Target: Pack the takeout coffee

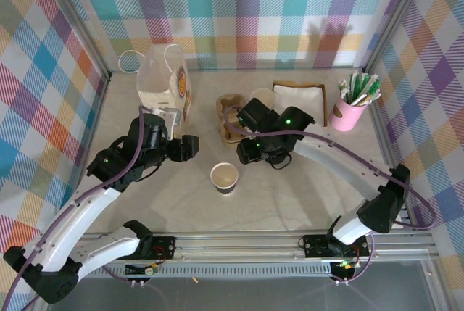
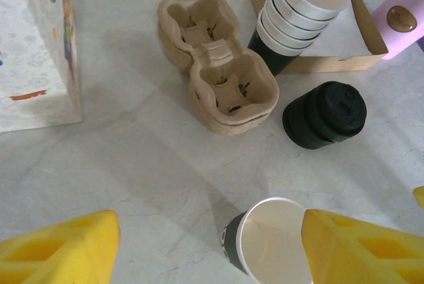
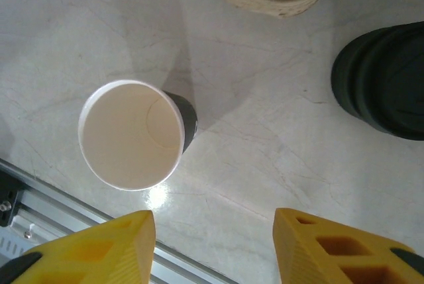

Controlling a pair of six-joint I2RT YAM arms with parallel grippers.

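The takeout coffee cup (image 1: 224,177), a small paper cup with dark grey sides, stands upright and lidless on the table between the two arms. In the left wrist view this cup (image 2: 271,244) sits just inside the right yellow finger (image 2: 358,251) of my left gripper (image 2: 212,244), which is open. My left gripper (image 1: 190,148) hovers to the cup's upper left. From the right wrist the cup (image 3: 131,134) lies up and left of my right gripper (image 3: 213,237), which is open with bare table between its fingers. My right gripper (image 1: 250,153) is just right of the cup.
A stack of black lids (image 2: 324,115) and a stack of lidless cups (image 2: 298,6) stand beyond the cup. Stacked pulp cup carriers (image 1: 230,115) lie mid-table. A white paper bag (image 1: 163,79) stands back left; a napkin tray (image 1: 301,97) and a pink holder (image 1: 349,112) sit back right.
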